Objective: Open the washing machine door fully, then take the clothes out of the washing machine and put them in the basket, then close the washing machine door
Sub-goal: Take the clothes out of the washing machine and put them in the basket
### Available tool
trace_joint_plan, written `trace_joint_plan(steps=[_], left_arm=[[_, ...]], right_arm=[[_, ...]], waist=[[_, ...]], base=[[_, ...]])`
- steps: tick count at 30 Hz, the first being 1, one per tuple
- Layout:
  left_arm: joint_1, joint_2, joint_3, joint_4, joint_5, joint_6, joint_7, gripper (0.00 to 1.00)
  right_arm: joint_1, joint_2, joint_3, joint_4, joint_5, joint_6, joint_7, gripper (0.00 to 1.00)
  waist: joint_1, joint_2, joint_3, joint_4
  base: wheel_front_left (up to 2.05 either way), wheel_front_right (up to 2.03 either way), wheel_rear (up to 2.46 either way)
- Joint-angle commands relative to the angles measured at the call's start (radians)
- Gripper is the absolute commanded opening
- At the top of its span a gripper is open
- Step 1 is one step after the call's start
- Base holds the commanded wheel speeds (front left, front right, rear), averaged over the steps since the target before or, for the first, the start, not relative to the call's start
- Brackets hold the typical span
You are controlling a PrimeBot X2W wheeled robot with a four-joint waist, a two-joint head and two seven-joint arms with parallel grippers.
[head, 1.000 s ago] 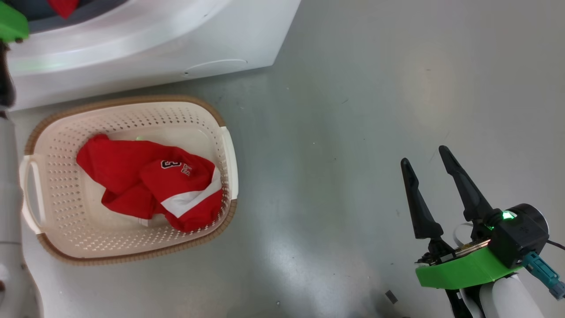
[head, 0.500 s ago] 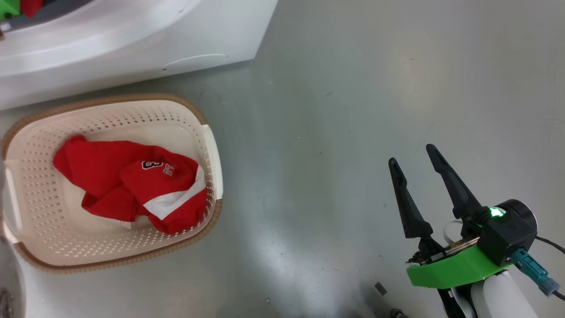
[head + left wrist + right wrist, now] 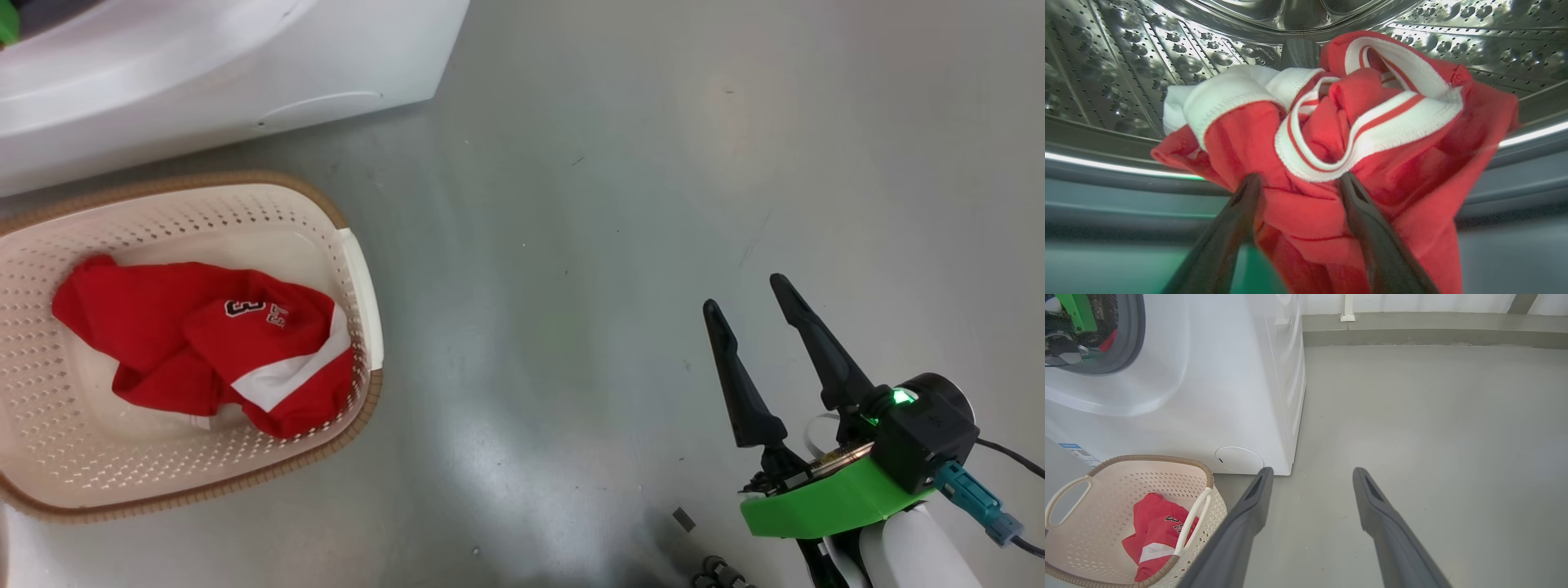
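Basket farther left in view

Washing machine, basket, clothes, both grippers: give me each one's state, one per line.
Washing machine: mouth uncovered, one garment inside.
Garment in the drum: crumpled, loose.
Left gripper: open, fingers astride that garment.
Basket: upright on the floor, holding one garment.
Garment in the basket: crumpled, number print up.
Right gripper: open, empty.
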Motion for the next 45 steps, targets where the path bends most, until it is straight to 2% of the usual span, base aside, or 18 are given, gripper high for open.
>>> trace_joint_plan(steps=[1, 5, 8, 10, 11, 12, 13, 19, 32, 38, 45], left_arm=[[-0.012, 0.051, -0.004, -0.010, 0.010, 0.012, 0.010, 1.00], [-0.014, 0.058, -0.024, 0.005, 0.025, 0.028, 0.024, 1.00], [-0.014, 0.056, -0.038, 0.014, 0.029, 0.024, 0.036, 0.98], [-0.016, 0.055, -0.045, 0.016, 0.030, 0.019, 0.035, 0.47], [-0.016, 0.053, -0.047, 0.017, 0.030, 0.018, 0.034, 0.37], [-0.016, 0.051, -0.049, 0.018, 0.029, 0.016, 0.033, 0.15], [-0.016, 0.048, -0.051, 0.019, 0.027, 0.013, 0.033, 0.00], [-0.012, 0.038, -0.066, 0.018, 0.028, -0.002, 0.004, 0.00], [0.029, 0.015, -0.084, -0.053, 0.016, -0.035, -0.172, 0.00], [0.072, 0.011, -0.095, -0.114, 0.008, -0.062, -0.234, 0.00], [0.167, -0.003, -0.093, -0.214, -0.009, -0.066, -0.302, 0.00]], right_arm=[[-0.003, -0.012, 0.022, -0.016, 0.008, 0.006, -0.006, 1.00], [-0.004, -0.012, 0.025, -0.014, 0.012, 0.006, -0.006, 1.00], [-0.007, -0.012, 0.027, -0.012, 0.014, 0.006, -0.006, 1.00], [-0.007, -0.012, 0.026, -0.012, 0.014, 0.006, -0.006, 1.00], [-0.007, -0.012, 0.026, -0.011, 0.014, 0.006, -0.006, 1.00], [-0.007, -0.012, 0.026, -0.011, 0.014, 0.006, -0.006, 1.00], [-0.007, -0.012, 0.025, -0.011, 0.013, 0.006, -0.006, 1.00], [-0.006, -0.012, 0.024, -0.011, 0.013, 0.006, -0.006, 1.00], [-0.004, -0.012, -0.002, -0.017, 0.009, 0.006, -0.006, 1.00], [-0.004, -0.012, -0.017, -0.020, 0.001, 0.006, -0.006, 1.00], [-0.003, -0.012, -0.035, -0.022, -0.008, 0.006, -0.006, 1.00]], waist=[[0.0000, -0.0001, 0.002, -0.003], [0.0000, -0.0001, 0.005, -0.006], [0.0000, -0.0001, 0.005, -0.007], [0.0000, -0.0001, 0.006, -0.005], [0.0000, -0.0001, 0.006, -0.004], [0.0000, -0.0001, 0.005, -0.002], [0.0000, -0.0001, 0.004, 0.000], [0.0000, -0.0001, 0.000, 0.013], [0.0000, -0.0001, -0.002, 0.078], [0.0000, -0.0001, -0.005, 0.112], [0.0000, -0.0001, -0.020, 0.144]], base=[[0.00, 0.00, 0.00], [0.00, 0.00, 0.00], [0.00, 0.00, 0.00], [0.00, 0.00, 0.00], [0.00, 0.00, 0.00], [0.00, 0.00, 0.00], [0.00, 0.00, 0.00], [0.00, 0.00, 0.00], [0.00, 0.00, 0.00], [0.00, 0.00, 0.00], [0.00, 0.00, 0.00]])
